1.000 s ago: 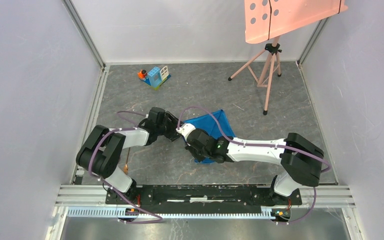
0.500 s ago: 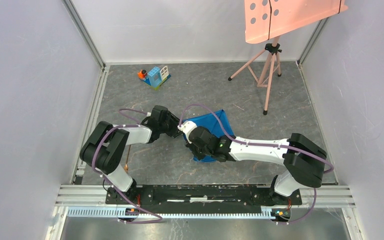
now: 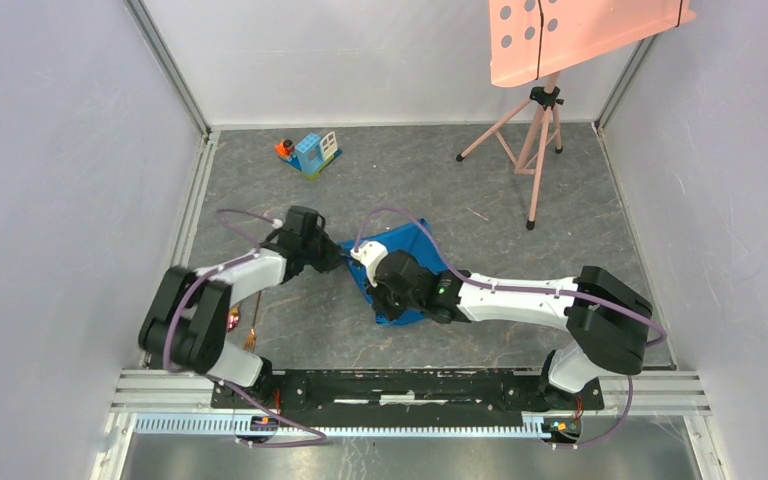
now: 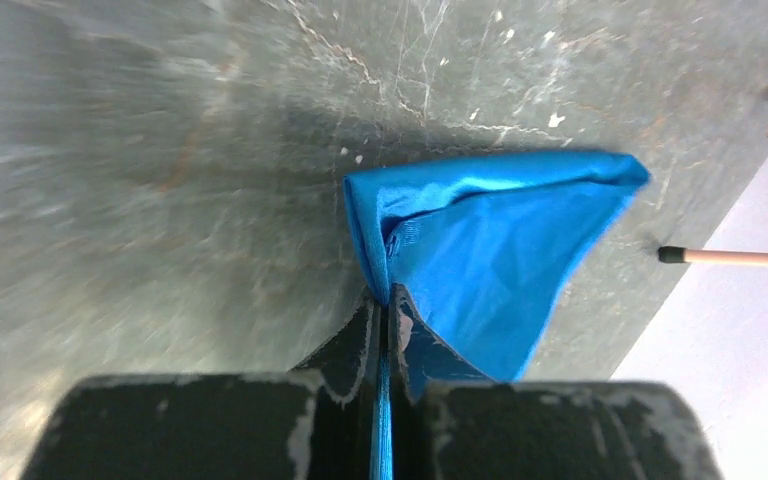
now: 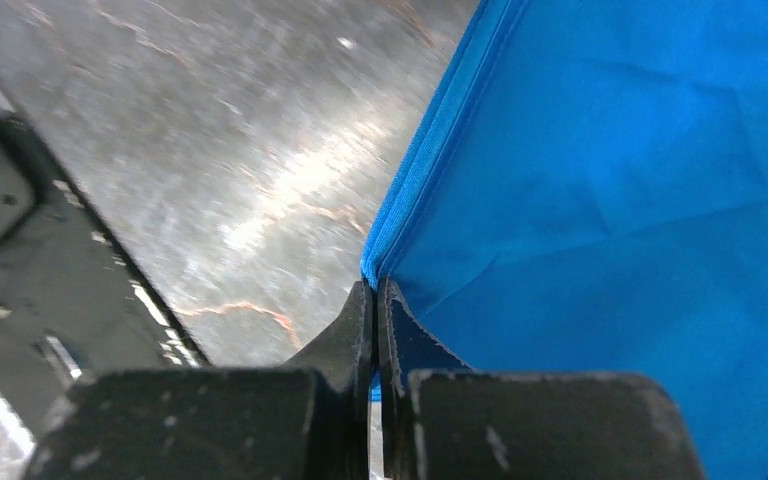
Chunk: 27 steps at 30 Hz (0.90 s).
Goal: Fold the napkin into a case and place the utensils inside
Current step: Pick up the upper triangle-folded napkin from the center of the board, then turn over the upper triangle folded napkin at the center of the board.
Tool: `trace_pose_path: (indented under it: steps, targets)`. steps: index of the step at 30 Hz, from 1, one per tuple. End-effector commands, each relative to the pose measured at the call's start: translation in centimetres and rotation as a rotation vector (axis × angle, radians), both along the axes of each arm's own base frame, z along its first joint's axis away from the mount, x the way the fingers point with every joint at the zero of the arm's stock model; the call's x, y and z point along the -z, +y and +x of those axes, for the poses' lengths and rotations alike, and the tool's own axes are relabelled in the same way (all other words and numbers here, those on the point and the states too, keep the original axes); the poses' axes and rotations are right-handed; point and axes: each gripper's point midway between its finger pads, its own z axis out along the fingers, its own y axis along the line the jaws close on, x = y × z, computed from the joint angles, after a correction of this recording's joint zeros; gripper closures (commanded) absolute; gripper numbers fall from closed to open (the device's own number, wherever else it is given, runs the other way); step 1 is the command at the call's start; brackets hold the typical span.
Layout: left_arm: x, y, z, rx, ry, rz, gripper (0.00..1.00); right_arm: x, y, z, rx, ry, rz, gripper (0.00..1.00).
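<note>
At the centre of the overhead view, your left gripper (image 4: 382, 300) and right gripper (image 5: 373, 290) are each clenched on a hem of the blue napkin (image 3: 412, 243), so pulling unevenly could drag the cloth from one thin grip and spoil the fold.

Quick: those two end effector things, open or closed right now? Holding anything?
Left end effector: closed, pinching the blue napkin at a folded corner.
Right end effector: closed, pinching the napkin's edge.
</note>
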Motion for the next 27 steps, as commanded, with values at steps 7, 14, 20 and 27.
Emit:
trace_pose_path:
  steps: [7, 14, 20, 27]
  targets:
    - [-16.4, 16.6, -7.3, -0.217, -0.127, 0.492, 0.98, -13.5, 14.2, -9.7, -0.386, 0.272, 0.657, 1.00]
    - [-23.7, 17.9, -7.5, -0.150, -0.199, 0.668, 0.98, -21.2, 13.5, -11.9, -0.514, 0.553, 1.091, 1.00]
    - [-18.3, 10.0, 0.1, 0.100, -0.152, 0.835, 0.98, -15.4, 8.2, -8.6, -0.391, 0.670, 1.142, 1.00]
    - [-9.7, 0.9, 7.4, 0.309, -0.092, 0.930, 0.98, -5.8, 0.9, -5.7, -0.223, 0.663, 0.964, 1.00]
